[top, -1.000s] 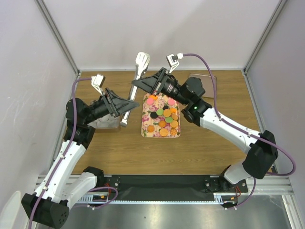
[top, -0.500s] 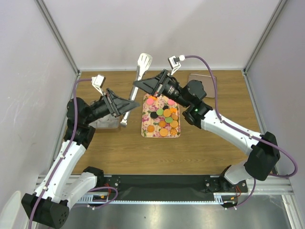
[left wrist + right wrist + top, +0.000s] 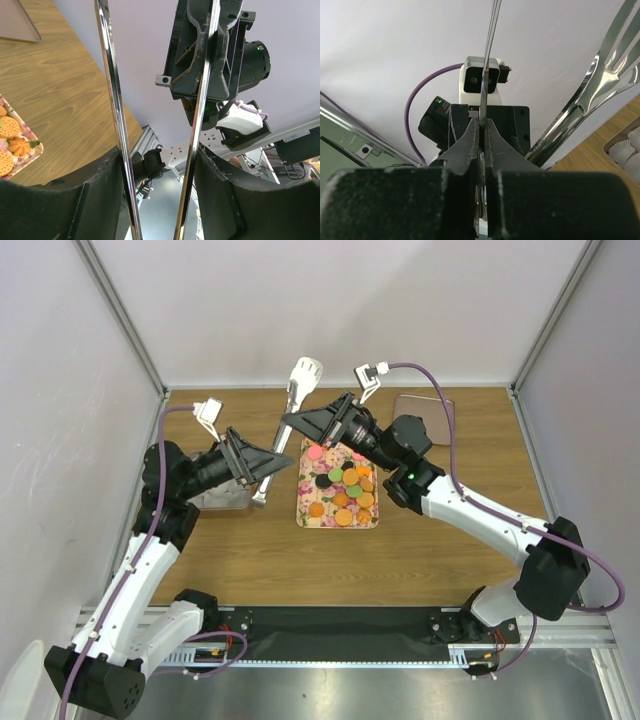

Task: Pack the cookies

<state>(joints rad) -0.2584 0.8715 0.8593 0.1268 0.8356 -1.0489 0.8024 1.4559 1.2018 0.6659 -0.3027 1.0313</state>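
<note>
The cookies (image 3: 342,490), small orange, green, pink and black discs, lie on a flowered tray (image 3: 302,512) mid-table; a few orange ones show in the left wrist view (image 3: 9,131). Metal tongs (image 3: 290,405) hang in the air left of the tray, spatula end toward the back wall. My left gripper (image 3: 268,462) straddles both tong arms (image 3: 114,100), its pads pressing them from outside. My right gripper (image 3: 292,420) is shut on one thin tong arm (image 3: 488,60); the other arm's slotted head (image 3: 602,75) passes to its right.
A clear container (image 3: 215,498) sits under my left arm, at the table's left. A clear flat lid (image 3: 425,405) lies at the back right. White paper cups (image 3: 626,150) in a box show at the right wrist view's edge.
My left jaws have narrowed onto the tong arms. The right gripper and the tongs' head have shifted slightly away from the back wall.
</note>
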